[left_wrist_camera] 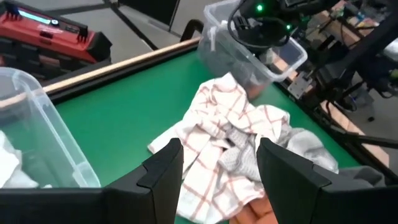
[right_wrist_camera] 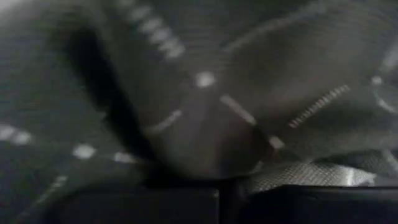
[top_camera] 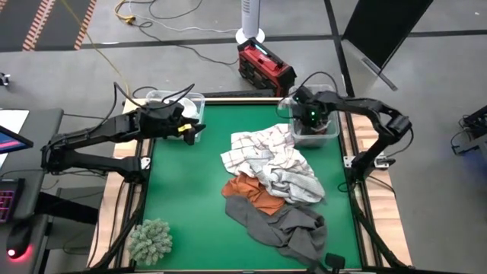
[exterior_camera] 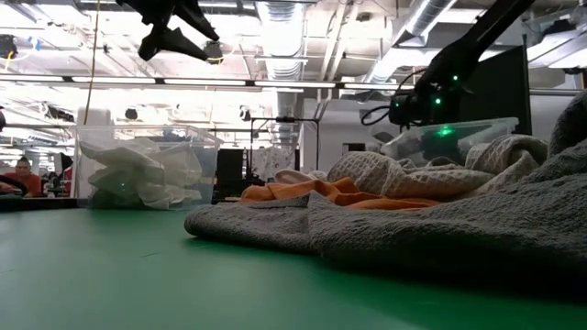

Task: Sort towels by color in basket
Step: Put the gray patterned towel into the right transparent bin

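Left gripper (top_camera: 199, 129) up high by the far-left clear plastic bin (top_camera: 199, 100), jaws half open and empty. Right gripper (top_camera: 310, 116) down in the far-right clear bin (top_camera: 333, 132), jaws shut tight. Mixed cloth towels (top_camera: 274, 183) heaped mid-table.

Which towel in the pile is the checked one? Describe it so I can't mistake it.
On the green table, find the heap of cloths right of centre. The checked towel is the heap's far end, nearest the right-hand clear bin. It alone is white with thin reddish grid lines; its neighbours are plain.
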### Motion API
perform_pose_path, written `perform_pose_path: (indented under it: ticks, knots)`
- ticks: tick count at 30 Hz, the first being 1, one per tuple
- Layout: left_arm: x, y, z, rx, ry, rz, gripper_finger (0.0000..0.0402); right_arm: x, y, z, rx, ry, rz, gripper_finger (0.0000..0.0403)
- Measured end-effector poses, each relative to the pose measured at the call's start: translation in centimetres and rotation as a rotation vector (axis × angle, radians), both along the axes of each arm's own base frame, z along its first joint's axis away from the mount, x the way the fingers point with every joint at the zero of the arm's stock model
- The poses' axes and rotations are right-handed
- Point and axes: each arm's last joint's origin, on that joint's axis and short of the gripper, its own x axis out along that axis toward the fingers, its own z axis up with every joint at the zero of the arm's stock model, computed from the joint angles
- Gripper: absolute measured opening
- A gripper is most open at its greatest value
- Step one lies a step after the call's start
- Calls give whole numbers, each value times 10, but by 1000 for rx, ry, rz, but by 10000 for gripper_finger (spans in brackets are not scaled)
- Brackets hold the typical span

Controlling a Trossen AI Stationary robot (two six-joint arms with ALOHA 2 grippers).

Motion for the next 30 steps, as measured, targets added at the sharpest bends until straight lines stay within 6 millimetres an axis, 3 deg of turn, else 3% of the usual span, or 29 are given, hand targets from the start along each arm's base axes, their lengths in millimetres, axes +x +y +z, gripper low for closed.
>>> perform_pose_path:
  ticks: [6, 10, 13, 16, 25, 30]
  knots:
    - [0, -3, -1, -4, 6, -13, 194, -6, 5, 18, 6, -100, -40, 26]
    - [1, -3, -1, -4, 6, -13, 194, -19, 12, 27, 152, -167, -61, 26]
    - [1, -3, -1, -6, 5, -11, 194, -30, 22, 29, 273, -110, -86, 26]
    - [0, -3, -1, -7, 4, -10, 194, -38, 25, 26, 310, -58, -103, 26]
    - [0, -3, -3, -18, 25, -14, 194, -42, 31, 1, 207, -38, -154, 28]
    - [-1, -3, -3, -22, 30, -14, 194, -40, 32, -4, 174, -48, -130, 58]
